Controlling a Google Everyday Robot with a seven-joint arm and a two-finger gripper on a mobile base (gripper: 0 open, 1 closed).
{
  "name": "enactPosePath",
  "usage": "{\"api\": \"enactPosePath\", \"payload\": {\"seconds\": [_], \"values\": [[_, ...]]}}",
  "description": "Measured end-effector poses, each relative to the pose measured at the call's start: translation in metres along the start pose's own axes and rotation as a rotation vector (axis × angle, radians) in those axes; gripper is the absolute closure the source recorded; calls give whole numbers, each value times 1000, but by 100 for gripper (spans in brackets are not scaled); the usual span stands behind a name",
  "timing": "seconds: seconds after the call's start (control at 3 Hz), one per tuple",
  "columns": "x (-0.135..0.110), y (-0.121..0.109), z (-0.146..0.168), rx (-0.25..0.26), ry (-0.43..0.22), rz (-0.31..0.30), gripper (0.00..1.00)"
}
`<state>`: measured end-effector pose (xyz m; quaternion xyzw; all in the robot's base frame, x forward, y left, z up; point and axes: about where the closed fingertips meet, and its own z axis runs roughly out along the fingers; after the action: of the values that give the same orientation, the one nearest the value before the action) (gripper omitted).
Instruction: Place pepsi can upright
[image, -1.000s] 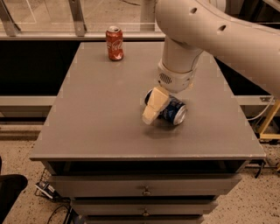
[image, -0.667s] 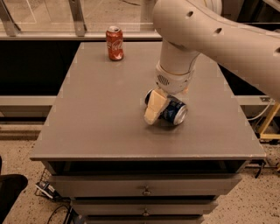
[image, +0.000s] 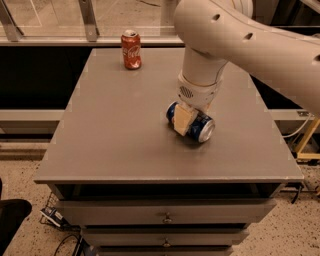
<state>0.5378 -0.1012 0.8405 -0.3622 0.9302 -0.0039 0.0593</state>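
Observation:
The pepsi can (image: 202, 129), blue with silver ends, lies on its side on the grey table (image: 120, 130), right of the middle. My gripper (image: 188, 120) is down on top of the can's middle, with its cream tip covering part of the can's left half. The can's far side is hidden behind the gripper. The can rests on the table top.
A red cola can (image: 131, 49) stands upright at the table's back left. The white arm (image: 235, 35) reaches in from the upper right. Drawers (image: 165, 217) sit below the table top. A railing and glass run behind the table.
The arm has shifted slightly. The gripper stays on the lying can, which has barely moved.

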Motion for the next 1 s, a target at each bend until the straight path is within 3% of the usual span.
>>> {"api": "enactPosePath", "payload": {"seconds": [0.33, 0.67, 1.0], "values": [[-1, 0, 0, 1, -2, -1, 87], [-1, 1, 1, 1, -3, -2, 100], [-1, 1, 1, 1, -3, -2, 100]]}}
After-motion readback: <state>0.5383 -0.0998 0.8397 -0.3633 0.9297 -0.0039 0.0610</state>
